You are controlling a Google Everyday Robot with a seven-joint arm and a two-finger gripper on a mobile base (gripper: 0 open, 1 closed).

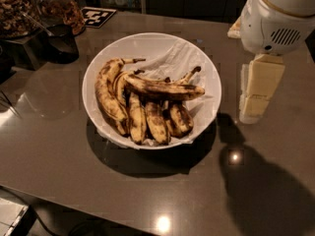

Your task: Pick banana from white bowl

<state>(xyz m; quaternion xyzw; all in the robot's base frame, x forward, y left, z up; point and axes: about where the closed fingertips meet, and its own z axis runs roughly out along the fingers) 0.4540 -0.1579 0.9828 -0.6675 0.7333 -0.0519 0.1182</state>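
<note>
The white bowl [147, 38], lined with crumpled white paper, stands in the middle of the grey table. The banana [165, 88], long, slender and brown-streaked, lies across the top of the other bananas in the bowl, pointing left to right. Under it lie a broad curved banana [105, 96] at the left and shorter blackened bananas [157, 123]. My gripper [256, 92] hangs from the white arm head [275, 18] at the right, above the table just outside the bowl's right rim, apart from the banana and holding nothing.
Jars of nuts and snacks [19, 9] and a dark container [60, 43] stand at the back left. A black-and-white marker tag [98, 16] lies behind the bowl. The table's front edge runs along the bottom left [29, 195].
</note>
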